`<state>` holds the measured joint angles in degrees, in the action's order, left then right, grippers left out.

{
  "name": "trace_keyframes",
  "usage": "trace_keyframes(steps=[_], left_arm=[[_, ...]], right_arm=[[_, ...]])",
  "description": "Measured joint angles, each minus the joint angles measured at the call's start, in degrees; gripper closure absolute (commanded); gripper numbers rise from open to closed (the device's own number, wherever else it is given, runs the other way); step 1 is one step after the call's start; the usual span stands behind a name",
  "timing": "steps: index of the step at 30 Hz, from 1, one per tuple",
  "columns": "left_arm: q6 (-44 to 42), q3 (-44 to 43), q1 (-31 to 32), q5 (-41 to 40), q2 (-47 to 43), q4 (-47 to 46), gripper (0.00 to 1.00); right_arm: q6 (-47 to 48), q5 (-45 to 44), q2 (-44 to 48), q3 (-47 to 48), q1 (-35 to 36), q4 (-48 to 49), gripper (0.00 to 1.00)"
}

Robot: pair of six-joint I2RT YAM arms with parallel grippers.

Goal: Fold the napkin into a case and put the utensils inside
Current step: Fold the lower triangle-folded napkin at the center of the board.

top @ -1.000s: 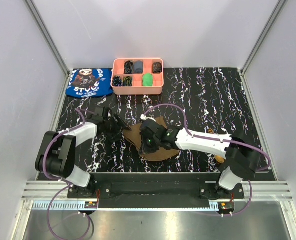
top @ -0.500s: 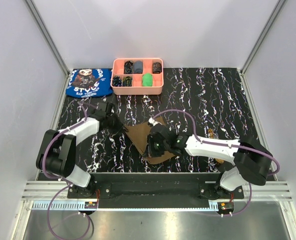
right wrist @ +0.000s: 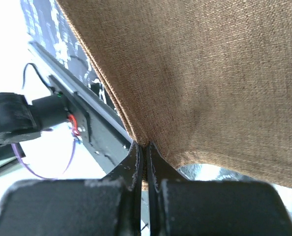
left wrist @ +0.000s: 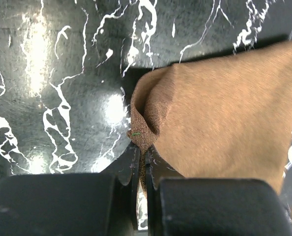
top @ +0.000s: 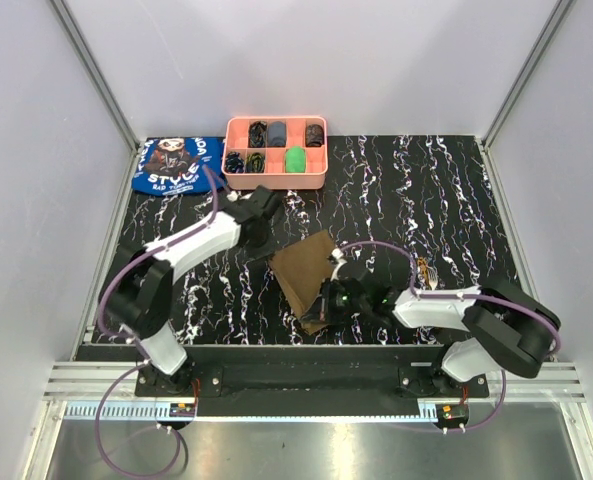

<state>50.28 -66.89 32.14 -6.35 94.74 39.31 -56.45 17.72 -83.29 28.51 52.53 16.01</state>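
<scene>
Olive-brown napkin (top: 304, 270) is being held at both ends: left gripper (left wrist: 142, 150) pinching the left corner, right gripper (right wrist: 145, 147) pinching the corner farthest from the pink tray.

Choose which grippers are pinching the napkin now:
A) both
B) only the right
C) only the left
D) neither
A: in their wrist views, the left gripper and the right gripper are each shut on an edge of the napkin.
</scene>
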Motion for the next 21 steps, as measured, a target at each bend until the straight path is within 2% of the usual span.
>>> trace_keyframes(steps=[10, 16, 21], left_arm=[[6.8, -15.0, 2.3, -7.0, 12.5, 10.4, 1.00], [9.1, -16.8, 3.1, -8.7, 13.9, 11.7, 1.00], [4.6, -16.5, 2.8, -8.6, 13.8, 11.2, 1.00]], right_arm=[[-1.0, 5.6, 9.1, -4.4, -9.9, 1.8, 1.00], [1.5, 8.1, 8.0, -3.6, -13.2, -0.8, 1.00], [4.0, 9.7, 3.4, -0.3, -10.9, -1.8, 1.00]])
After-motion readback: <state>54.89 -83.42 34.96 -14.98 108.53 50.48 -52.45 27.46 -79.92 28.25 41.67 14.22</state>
